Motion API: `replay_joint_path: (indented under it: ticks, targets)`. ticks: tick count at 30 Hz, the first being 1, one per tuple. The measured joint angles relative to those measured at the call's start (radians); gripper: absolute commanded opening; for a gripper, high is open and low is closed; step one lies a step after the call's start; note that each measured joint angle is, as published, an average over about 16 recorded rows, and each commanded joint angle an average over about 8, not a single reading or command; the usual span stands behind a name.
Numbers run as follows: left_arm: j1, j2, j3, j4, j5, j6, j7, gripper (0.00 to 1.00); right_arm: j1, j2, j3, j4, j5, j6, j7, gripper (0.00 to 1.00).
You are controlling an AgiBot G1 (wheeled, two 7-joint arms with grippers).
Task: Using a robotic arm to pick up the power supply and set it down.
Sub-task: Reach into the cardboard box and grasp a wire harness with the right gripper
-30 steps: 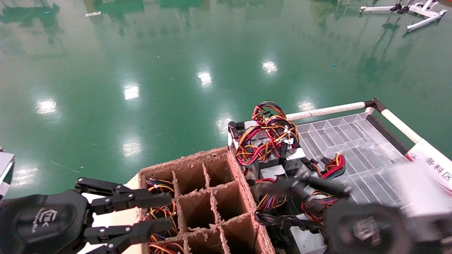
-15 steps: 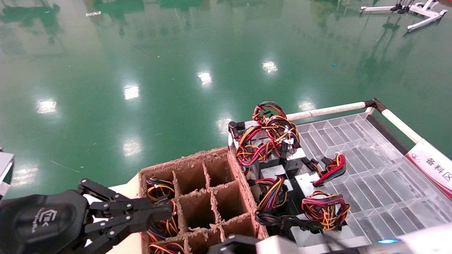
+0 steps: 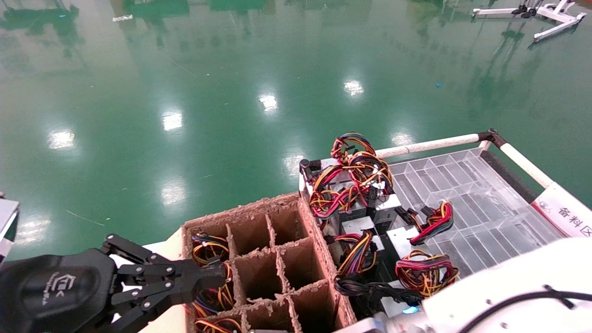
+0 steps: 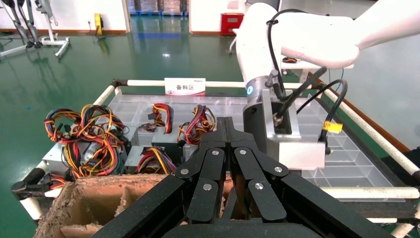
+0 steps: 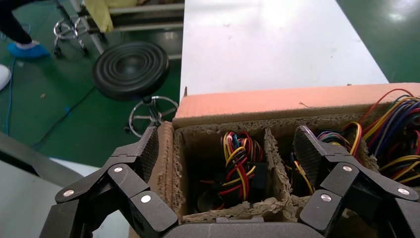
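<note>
Filling the upper two thirds of the head view is a glossy green floor [image 3: 185,92] with lamp glare on it. Below it at lower right sits a clear plastic tray [image 3: 467,194], moulded in a grid of shallow cells and framed by white tube rails [image 3: 425,145] with black corner joints. A white sign [image 3: 562,212] with red edging stands on its right rim.

At lower centre stands a brown cardboard crate [image 3: 277,259], its frayed dividers cutting it into square cells; the cells on its left side hold wire bundles, the middle ones look bare.

The right arm [image 3: 508,291], white and glossy with a looped black cable, crosses the lower right corner. In the right wrist view the right gripper [image 5: 225,148] hangs over a wire-filled crate cell, its ribbed black fingers [image 5: 148,148] spread wide, one outside the crate wall, gripping nothing.

The left gripper [image 3: 217,277], black with linked bars and a logo, lies at lower left with its tips at the crate's left edge; its fingers [image 4: 225,134] are pressed together, holding nothing.

Several power supplies [image 3: 360,225], silver-grey metal boxes, crowd the tray's left side against the crate, each trailing red, orange, yellow and black wires [image 3: 351,178] with black plugs.
</note>
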Motion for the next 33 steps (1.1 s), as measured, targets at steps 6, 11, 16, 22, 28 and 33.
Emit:
replay_joint_path:
  ticks: [6,11,16,22,28,33]
  targets:
    - [0.000,0.000,0.000,0.000,0.000,0.000,0.000,0.68,0.023,-0.040,-0.030,-0.024,-0.044,-0.005,-0.001,0.00]
    - [0.000,0.000,0.000,0.000,0.000,0.000,0.000,0.98,0.032,-0.059,-0.045,-0.043,-0.064,-0.009,-0.007,0.00]
    - [0.000,0.000,0.000,0.000,0.000,0.000,0.000,1.00,0.037,-0.068,-0.053,-0.057,-0.078,-0.010,-0.015,0.00]
    - [0.000,0.000,0.000,0.000,0.000,0.000,0.000,1.00,0.038,-0.072,-0.059,-0.068,-0.093,-0.006,-0.022,0.00]
    - [0.000,0.000,0.000,0.000,0.000,0.000,0.000,1.00,0.037,-0.074,-0.062,-0.074,-0.104,0.002,-0.025,0.00]
    - [0.000,0.000,0.000,0.000,0.000,0.000,0.000,1.00,0.034,-0.074,-0.063,-0.078,-0.108,0.006,-0.028,0.00]
